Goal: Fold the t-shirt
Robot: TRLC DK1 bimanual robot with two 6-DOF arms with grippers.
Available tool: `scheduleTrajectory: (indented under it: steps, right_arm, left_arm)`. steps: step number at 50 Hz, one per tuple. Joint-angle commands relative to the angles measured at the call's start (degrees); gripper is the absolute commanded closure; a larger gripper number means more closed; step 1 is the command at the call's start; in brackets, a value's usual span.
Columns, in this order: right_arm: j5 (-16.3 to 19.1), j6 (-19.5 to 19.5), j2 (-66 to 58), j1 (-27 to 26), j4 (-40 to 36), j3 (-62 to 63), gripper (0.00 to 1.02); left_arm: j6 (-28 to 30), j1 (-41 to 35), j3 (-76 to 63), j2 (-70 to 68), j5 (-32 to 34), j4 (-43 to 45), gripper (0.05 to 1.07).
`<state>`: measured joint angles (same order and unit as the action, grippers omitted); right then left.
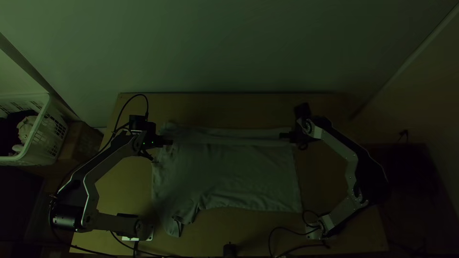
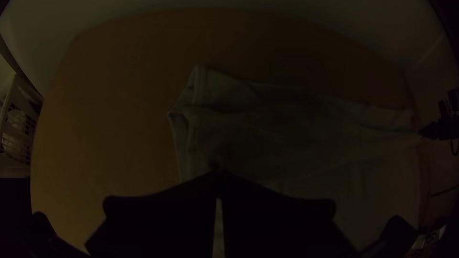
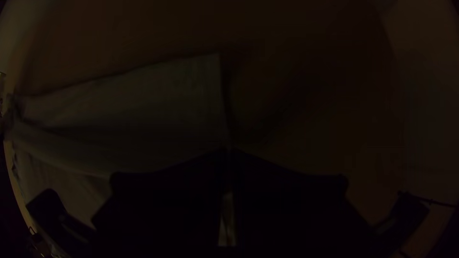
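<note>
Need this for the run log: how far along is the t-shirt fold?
Early stage. Looks done: t-shirt laid out mostly spread, hem towards the right arm. In hand: its far side, one end in the left pincer, the hem end in the right pincer, with a ridge between them. Left: probably bring that side over, tuck the rumpled near sleeve, then fold down the length.
</note>
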<state>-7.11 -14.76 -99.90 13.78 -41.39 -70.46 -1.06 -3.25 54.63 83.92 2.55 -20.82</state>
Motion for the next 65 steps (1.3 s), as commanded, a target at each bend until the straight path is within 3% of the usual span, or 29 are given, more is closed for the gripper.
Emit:
scheduleTrajectory:
  steps: [1,4,7,14,29,46,54,65]
  right_arm:
    - [-1.24,-0.44,3.22,0.11,0.17,3.75,0.59]
    - [-1.41,-0.53,4.62,0.11,0.69,5.33,0.37]
    - [-1.41,-0.53,6.12,0.11,0.78,6.47,0.19]
    - [-1.41,-0.62,9.90,0.11,-0.01,7.88,0.06]
    - [-1.50,-2.20,21.76,0.11,-3.61,11.66,0.06]
    - [-1.50,-2.02,30.73,2.22,-19.08,11.48,0.06]
    - [-1.32,-3.17,32.49,5.03,-24.44,12.10,0.06]
    - [0.17,-6.94,32.49,9.33,-29.54,13.59,0.06]
  left_arm:
    - [-0.17,0.78,-3.04,-2.18,-0.35,-0.28,0.65]
    - [-0.26,0.78,-3.57,-3.15,-0.35,-2.03,0.30]
    - [-0.08,0.61,-3.39,-3.59,-0.26,-4.05,0.11]
    - [-0.08,1.40,-2.86,-6.40,3.25,-6.69,0.10]
    - [2.99,1.31,-2.16,-16.77,7.74,-18.12,0.10]
    - [5.37,0.35,-3.04,-28.02,7.74,-37.72,0.10]
    - [0.97,-1.94,-4.97,-29.52,7.82,-52.13,0.10]
    - [-3.25,-10.03,-7.52,-30.92,6.77,-58.72,0.10]
